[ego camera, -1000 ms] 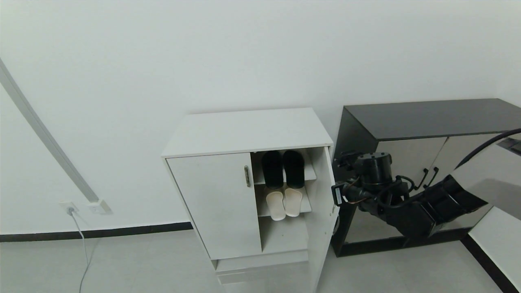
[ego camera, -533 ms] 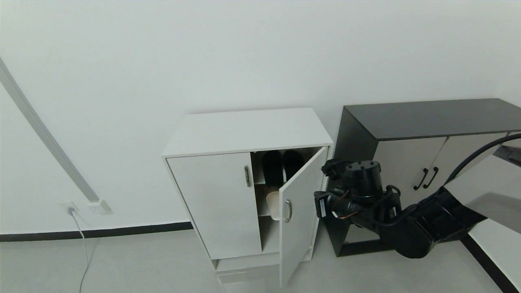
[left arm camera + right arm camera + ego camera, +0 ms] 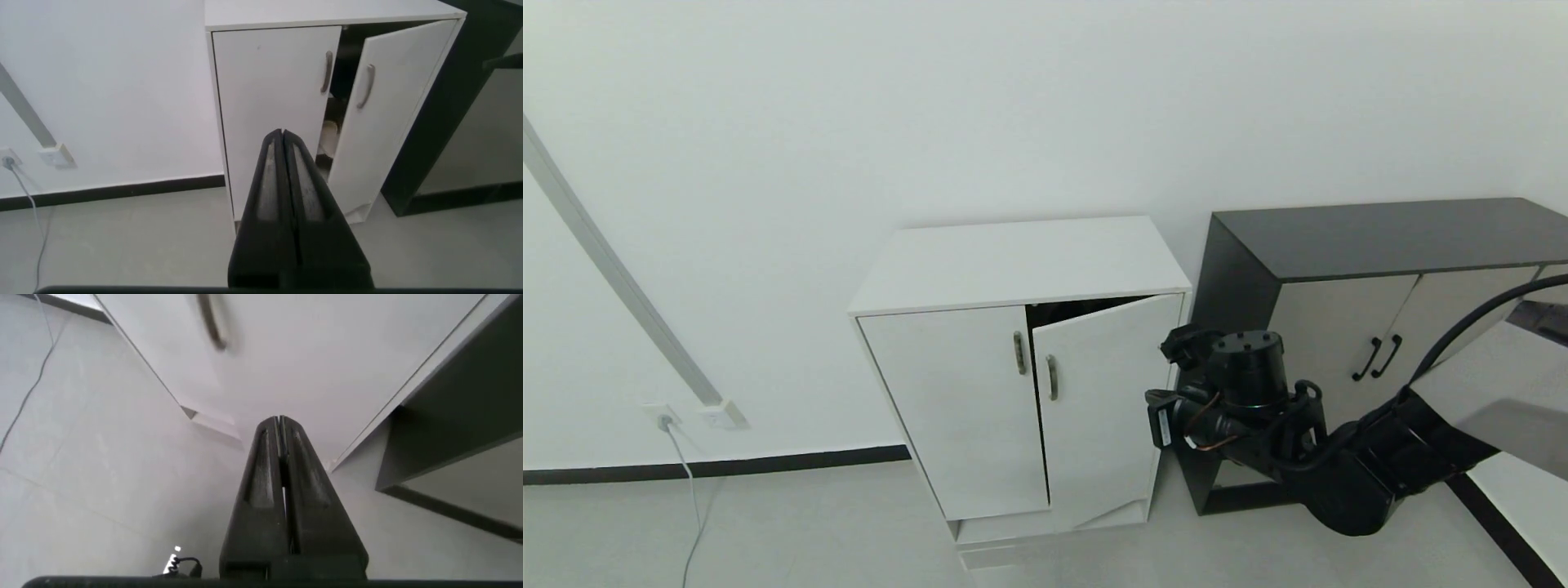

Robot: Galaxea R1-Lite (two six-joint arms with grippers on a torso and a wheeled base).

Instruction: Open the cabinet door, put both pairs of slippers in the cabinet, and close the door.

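Fingers (image 3: 265, 469) of the right gripper (image 3: 281, 422) are pressed flat together with nothing between them, their tips pointed at the plain white face of the right-hand door (image 3: 327, 359), low down and toward its hinged edge; whether they touch it cannot be told. The black right arm (image 3: 1258, 408) reaches in from the right, its wrist just beside that side of the white wooden two-door cabinet (image 3: 1013, 261). The left gripper (image 3: 282, 133) is likewise clenched on nothing and hangs well back from the cabinet, facing its front. The right-hand door stands slightly ajar, its free edge a little out from the closed left-hand door (image 3: 947, 400), and each door carries a short upright metal handle (image 3: 1051, 377) near the middle seam. Through the dark gap a pale slipper (image 3: 329, 135) shows on a shelf inside; the rest of the interior is too dark to make out. Just beside the cabinet on its right stands a black-topped sideboard (image 3: 1372, 237). A wall socket with a trailing cable (image 3: 662, 420) sits well apart to the left, above the grey floor (image 3: 768, 531).
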